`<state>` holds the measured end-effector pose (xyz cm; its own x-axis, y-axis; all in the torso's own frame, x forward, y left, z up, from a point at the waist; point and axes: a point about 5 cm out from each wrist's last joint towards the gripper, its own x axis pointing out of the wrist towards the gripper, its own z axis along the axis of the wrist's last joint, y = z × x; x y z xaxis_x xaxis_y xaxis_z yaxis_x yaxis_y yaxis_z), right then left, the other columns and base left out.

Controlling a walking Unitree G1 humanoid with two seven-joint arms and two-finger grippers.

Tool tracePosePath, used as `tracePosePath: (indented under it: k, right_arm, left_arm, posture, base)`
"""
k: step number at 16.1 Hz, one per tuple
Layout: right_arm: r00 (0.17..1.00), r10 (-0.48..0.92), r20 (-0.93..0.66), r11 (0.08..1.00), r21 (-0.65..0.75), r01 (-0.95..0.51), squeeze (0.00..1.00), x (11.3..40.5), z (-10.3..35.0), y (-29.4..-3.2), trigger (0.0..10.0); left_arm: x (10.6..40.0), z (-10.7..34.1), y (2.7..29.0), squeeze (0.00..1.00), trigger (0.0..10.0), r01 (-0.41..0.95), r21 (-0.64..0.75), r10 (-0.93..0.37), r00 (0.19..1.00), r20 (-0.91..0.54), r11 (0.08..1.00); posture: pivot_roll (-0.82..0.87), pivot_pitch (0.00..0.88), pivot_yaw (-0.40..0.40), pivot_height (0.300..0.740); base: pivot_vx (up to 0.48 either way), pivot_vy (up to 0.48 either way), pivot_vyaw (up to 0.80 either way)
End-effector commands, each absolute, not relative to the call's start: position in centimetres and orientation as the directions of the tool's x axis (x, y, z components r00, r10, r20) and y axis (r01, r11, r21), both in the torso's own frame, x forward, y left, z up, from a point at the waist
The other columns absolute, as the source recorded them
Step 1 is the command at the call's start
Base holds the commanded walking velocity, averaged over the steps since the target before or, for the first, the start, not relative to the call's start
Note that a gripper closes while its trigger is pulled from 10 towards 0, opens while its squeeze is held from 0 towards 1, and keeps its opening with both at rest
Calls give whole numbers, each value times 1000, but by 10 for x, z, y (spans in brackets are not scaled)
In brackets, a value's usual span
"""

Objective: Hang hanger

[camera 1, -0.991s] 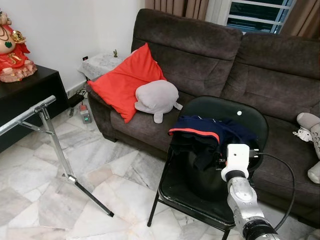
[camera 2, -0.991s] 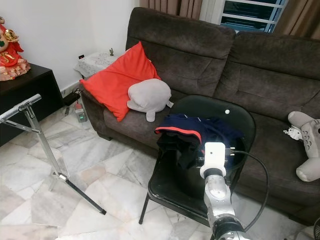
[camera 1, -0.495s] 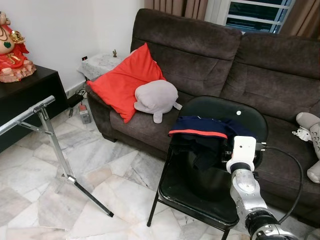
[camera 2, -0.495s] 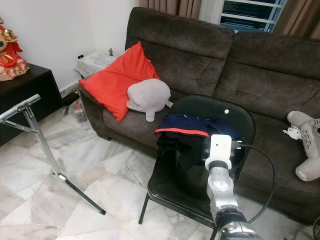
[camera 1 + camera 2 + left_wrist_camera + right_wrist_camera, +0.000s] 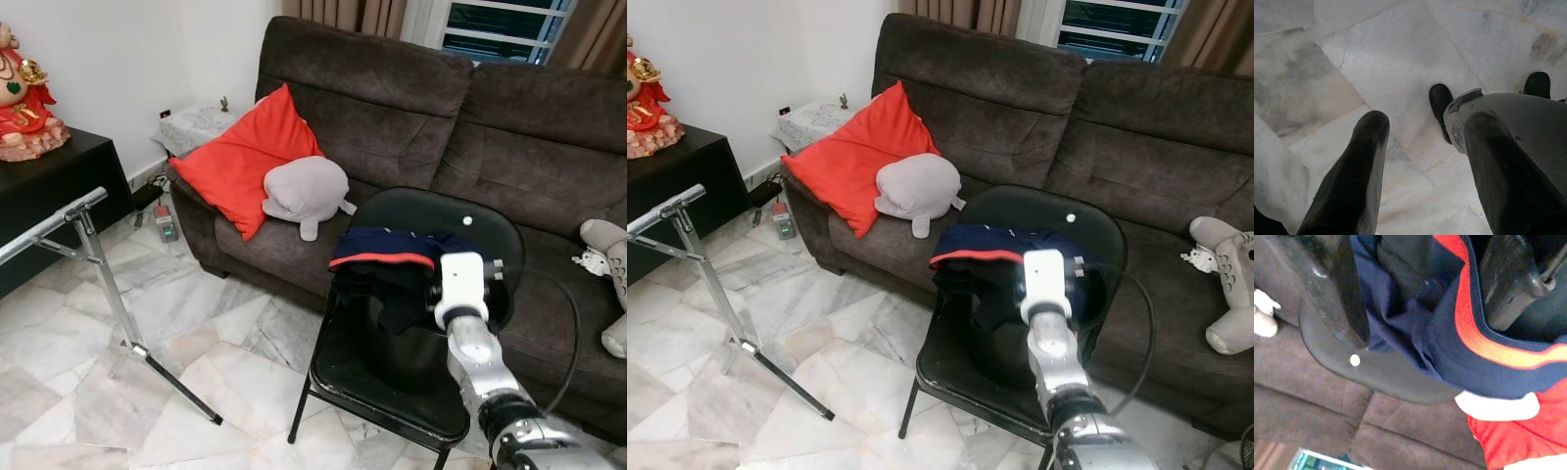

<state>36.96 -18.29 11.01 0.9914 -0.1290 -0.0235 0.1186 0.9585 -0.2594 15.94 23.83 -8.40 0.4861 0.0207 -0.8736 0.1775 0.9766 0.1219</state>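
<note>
Right gripper (image 5: 1425, 289) at the chair (image 5: 470, 220), fingers (image 5: 1513, 279) spread astride the navy garment (image 5: 392, 255) draped there, presumably over the hanger, itself hidden. Left gripper (image 5: 1420, 161) idle, released, above floor (image 5: 1400, 58).

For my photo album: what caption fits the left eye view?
Robot's right arm reaches toward a navy garment draped over a black chair before a brown sofa.
</note>
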Motion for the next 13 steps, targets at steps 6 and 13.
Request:
tracePosePath:
  k: [6,13]
  right_arm:
    - [984,-153,-94,950,-289,120,0,370,104,-184,10000]
    - [995,-59,-76,911,-413,23,0,379,118,-179,10000]
  left_arm:
    - [155,-86,238,0,10000,195,125,20,465,-885,973]
    - [156,-86,237,0,10000,195,125,20,465,-885,973]
  posture:
    - [81,0,-42,740]
    - [84,0,-44,740]
  base:
    - [0,0,0]
    - [0,0,0]
